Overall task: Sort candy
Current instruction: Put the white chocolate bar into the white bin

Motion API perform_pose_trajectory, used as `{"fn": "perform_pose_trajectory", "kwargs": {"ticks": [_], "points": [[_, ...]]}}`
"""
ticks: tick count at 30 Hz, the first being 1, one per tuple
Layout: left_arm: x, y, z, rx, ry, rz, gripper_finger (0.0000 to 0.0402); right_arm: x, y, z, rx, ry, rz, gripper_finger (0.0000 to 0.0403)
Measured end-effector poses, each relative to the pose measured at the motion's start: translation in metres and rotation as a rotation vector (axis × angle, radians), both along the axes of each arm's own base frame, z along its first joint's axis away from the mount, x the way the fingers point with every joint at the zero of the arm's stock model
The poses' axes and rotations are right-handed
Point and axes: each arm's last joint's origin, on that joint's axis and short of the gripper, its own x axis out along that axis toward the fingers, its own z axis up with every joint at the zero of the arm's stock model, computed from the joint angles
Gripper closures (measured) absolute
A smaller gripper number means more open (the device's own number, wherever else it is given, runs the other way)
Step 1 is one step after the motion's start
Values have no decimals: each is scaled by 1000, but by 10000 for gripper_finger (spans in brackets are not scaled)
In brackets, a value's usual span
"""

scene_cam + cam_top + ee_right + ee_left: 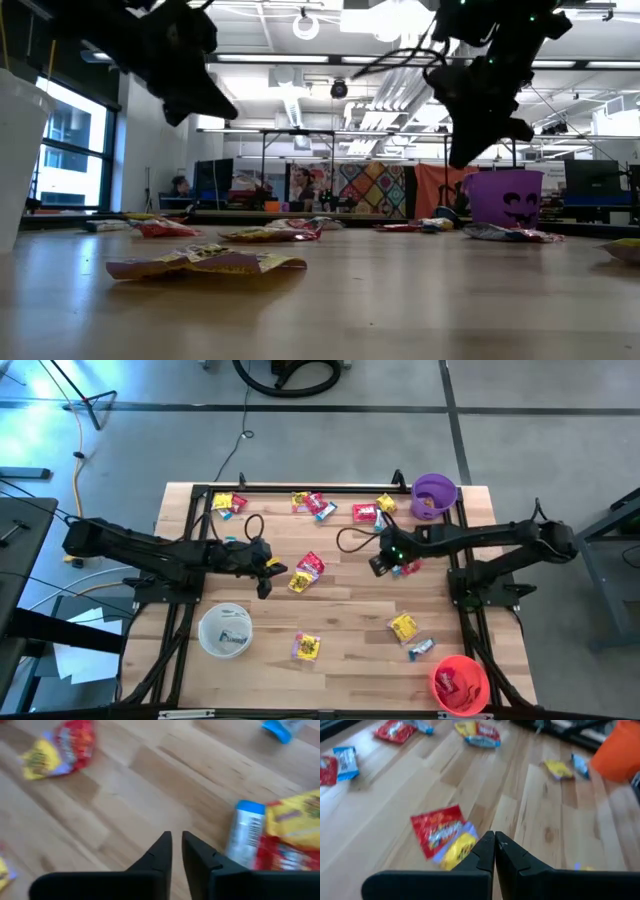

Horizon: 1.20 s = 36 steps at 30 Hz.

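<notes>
Candy lies scattered on the wooden table. A red and a yellow candy lie together near the middle, just ahead of my left gripper, which is shut and empty, above the table. My right gripper hovers right of centre, its fingers a narrow gap apart with nothing between them. Beside it lie a light blue and white candy, a yellow one and a red one. Both grippers hang clear of the tabletop in the low view.
A purple bowl stands at the far right corner, a red bowl at the near right and a clear white bowl at the near left. More candy lies along the far edge and on the near side.
</notes>
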Motion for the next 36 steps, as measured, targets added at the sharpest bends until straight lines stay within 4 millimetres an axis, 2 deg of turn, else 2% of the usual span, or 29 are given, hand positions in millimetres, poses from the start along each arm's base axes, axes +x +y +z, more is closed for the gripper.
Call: {"fn": "perform_pose_trajectory", "kwargs": {"ticks": [5, 11, 17, 22, 26, 29, 33, 36], "points": [[11, 4, 0, -15, -75, 3, 402, -9, -18, -3, 46, 51, -45, 308], [19, 14, 0, -43, -123, -6, 402, -11, -30, -13, 51, 146, -28, 261], [21, 20, -3, -50, -117, 7, 401, -6, -38, -37, 84, 272, -41, 234], [21, 21, -3, -50, -113, 9, 402, -1, -43, -57, 106, 362, -55, 230], [21, 21, -3, -50, -113, 9, 401, 4, -47, -69, 107, 396, -66, 241], [21, 21, -3, -49, -113, 9, 401, 6, -47, -73, 112, 391, -55, 267], [21, 21, -3, -49, -112, 9, 401, 8, -47, -73, 120, 379, -57, 325], [21, 21, -3, -49, -112, 9, 402, 11, -48, -66, 113, 358, -50, 379]]}}
